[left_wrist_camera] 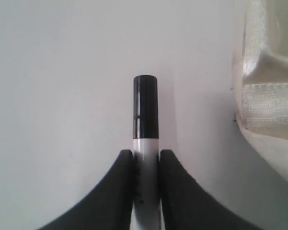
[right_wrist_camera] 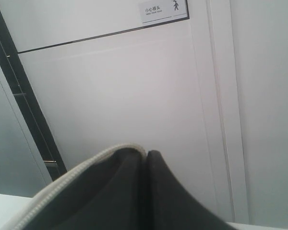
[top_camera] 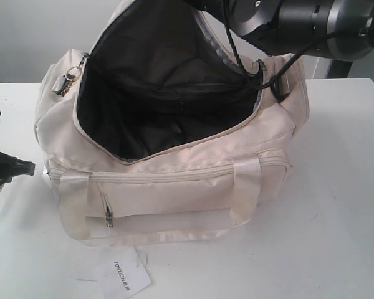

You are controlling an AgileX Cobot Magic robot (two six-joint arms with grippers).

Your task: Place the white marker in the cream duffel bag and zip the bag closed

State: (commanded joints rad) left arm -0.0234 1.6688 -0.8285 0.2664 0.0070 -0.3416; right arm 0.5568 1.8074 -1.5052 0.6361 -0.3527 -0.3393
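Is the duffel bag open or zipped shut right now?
Open. The bag has its top flap lifted, pinched by the right gripper, and the dark lining shows inside.

The cream duffel bag (top_camera: 174, 193) is soft woven cloth, matt w/ a faint sheen; its handles (top_camera: 75, 208) are glossier satin webbing. The lining (top_camera: 156, 87) is thin dark fabric, crinkly. Near pocket's zip pull (top_camera: 109, 218) is dull metal, chain (top_camera: 65, 87) at far left metal too. The tag (top_camera: 123, 278) is matt white paper. The table (top_camera: 336, 218): smooth, white, matt. The white marker (left_wrist_camera: 145, 146) has a smooth plastic barrel & a glossy black cap (left_wrist_camera: 145, 103). The left gripper (left_wrist_camera: 146, 158) has matt black fingers (left_wrist_camera: 110, 191)
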